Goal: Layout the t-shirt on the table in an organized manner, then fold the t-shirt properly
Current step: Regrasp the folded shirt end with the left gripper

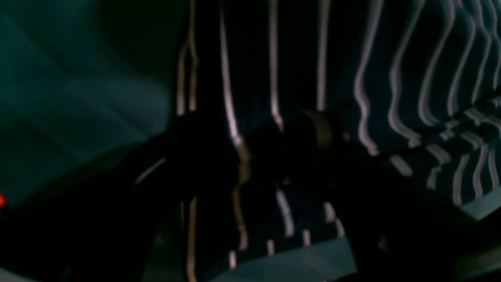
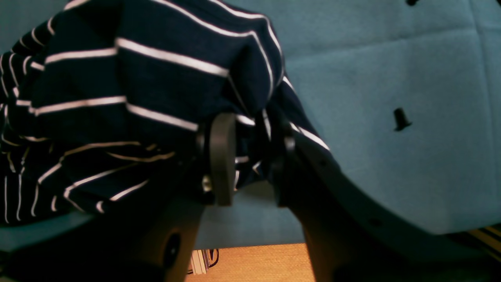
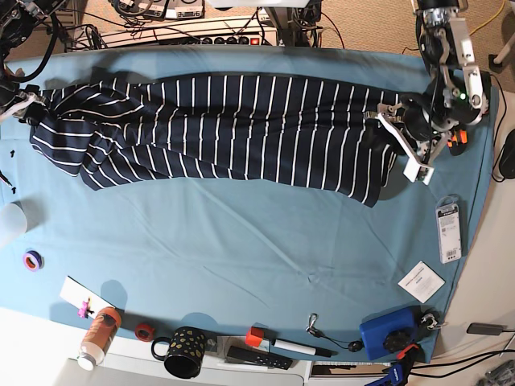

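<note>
The navy, white-striped t-shirt (image 3: 225,129) lies stretched in a long band across the far side of the teal table (image 3: 241,249). At its left end my right gripper (image 3: 22,103) holds a bunched corner. In the right wrist view that gripper (image 2: 250,156) is shut on a fold of the t-shirt (image 2: 156,78), well above the table (image 2: 391,78). At the right end my left gripper (image 3: 401,146) stands partly open, its white fingers on either side of the shirt's edge. The left wrist view is dark, showing striped t-shirt (image 1: 411,78) close below and table (image 1: 78,98) at the left.
Along the near edge stand an orange bottle (image 3: 98,334), a black dotted mug (image 3: 187,362), a marker (image 3: 282,346) and a blue box (image 3: 386,334). A purple tape roll (image 3: 32,260) lies left; a white card (image 3: 421,281) and a packet (image 3: 447,229) right. Cables (image 3: 201,36) run behind.
</note>
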Robot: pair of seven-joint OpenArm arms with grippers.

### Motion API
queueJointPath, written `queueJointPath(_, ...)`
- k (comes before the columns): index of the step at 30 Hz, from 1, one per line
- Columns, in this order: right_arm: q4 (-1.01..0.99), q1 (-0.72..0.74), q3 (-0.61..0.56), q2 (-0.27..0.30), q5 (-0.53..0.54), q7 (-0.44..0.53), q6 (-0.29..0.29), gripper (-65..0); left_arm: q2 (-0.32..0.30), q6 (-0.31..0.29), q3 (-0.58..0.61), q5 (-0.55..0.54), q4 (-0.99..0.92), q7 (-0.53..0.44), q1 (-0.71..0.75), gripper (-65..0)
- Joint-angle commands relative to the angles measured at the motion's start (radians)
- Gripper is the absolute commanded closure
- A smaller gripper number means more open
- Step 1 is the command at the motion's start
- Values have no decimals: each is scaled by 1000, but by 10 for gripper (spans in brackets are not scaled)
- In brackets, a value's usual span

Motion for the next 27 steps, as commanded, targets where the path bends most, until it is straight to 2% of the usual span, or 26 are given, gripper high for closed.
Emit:
queueJointPath(1, 13, 3, 7, 28, 16, 17, 2, -159, -8, 1, -5, -19, -3, 5, -15, -368)
queueJointPath(4, 13, 4, 7, 28, 16, 17, 2, -159, -8, 19, -5, -45, -47, 24, -17, -368)
queueJointPath(8, 13, 4, 7, 28, 16, 17, 2, -159, -8, 18, -5, -153, -97, 43, -18, -367)
queueJointPath(15, 13, 6, 7, 28, 16, 17, 2, -159, -8, 10, -5, -221, -126, 71, -18, -347)
queueJointPath(24, 13, 6, 7, 28, 16, 17, 2, -159, -8, 10, -5, -217, -126, 63, -18, -289)
queueJointPath(27, 13, 6, 7, 28, 16, 17, 2, -159, -10, 0, -5, -132, -124, 48, -24, -289)
